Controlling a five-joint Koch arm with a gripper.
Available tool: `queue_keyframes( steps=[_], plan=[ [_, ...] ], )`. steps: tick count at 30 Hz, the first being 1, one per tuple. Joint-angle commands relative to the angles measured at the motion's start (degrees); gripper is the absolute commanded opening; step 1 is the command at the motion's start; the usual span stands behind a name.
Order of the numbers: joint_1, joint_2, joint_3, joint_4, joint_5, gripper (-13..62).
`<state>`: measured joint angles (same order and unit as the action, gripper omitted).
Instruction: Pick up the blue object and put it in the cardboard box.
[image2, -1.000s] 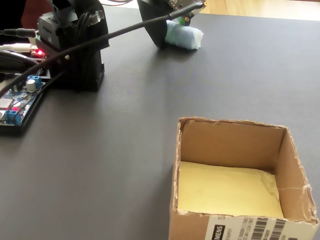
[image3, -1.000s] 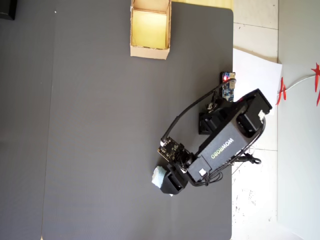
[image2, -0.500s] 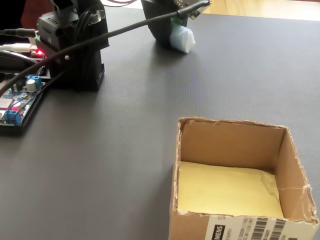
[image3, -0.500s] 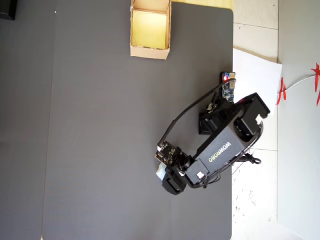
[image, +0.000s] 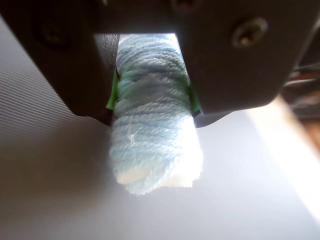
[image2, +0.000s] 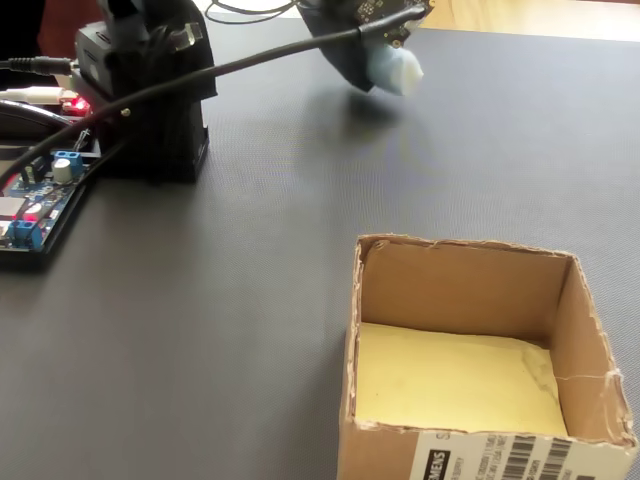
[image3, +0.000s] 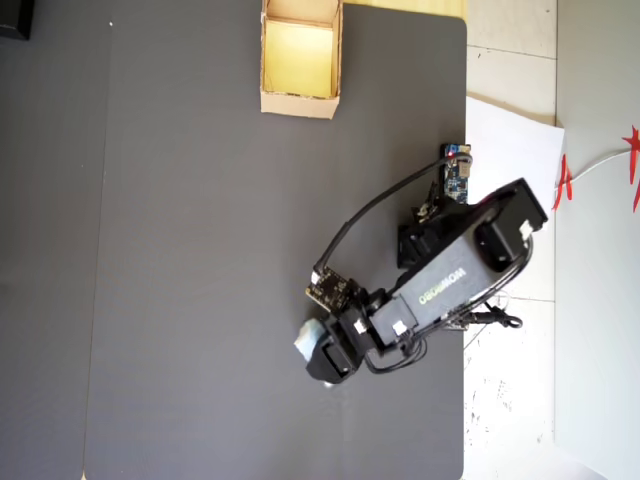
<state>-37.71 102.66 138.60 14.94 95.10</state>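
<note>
We judged the blue object (image: 155, 135) to be a small skein of pale blue-white yarn: very light, soft and squashy, fuzzy enough not to slip, and in no danger of breaking. The wrist view showed it pinched across its middle, between the green-lined faces of the gripper (image: 152, 97), with its lower end hanging free below the jaws. That waist seemed to us the right place to take it, since the wound strands give under pressure and fill the gap.

The jaws stood narrow, closed on the yarn. In the fixed view the gripper (image2: 390, 65) held the bundle (image2: 397, 70) clear of the dark mat (image2: 260, 260), as far as we could tell from the shadow beneath it.

From overhead, the arm (image3: 440, 285) reached out from its base at the mat's right edge, down and leftward, with the gripper (image3: 318, 350) and the yarn (image3: 308, 341) over the lower middle of the mat. The cardboard box (image3: 300, 100) sat at the top edge, well apart, open and empty.
</note>
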Motion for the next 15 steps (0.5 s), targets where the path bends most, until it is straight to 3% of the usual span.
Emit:
queue_keyframes(
  steps=[1, 15],
  plan=[
    [2.37, 4.13, -0.09, -6.86, 0.0, 5.0],
    [20.48, 18.81, 9.58, -18.9, -0.88, 5.0]
  ],
)
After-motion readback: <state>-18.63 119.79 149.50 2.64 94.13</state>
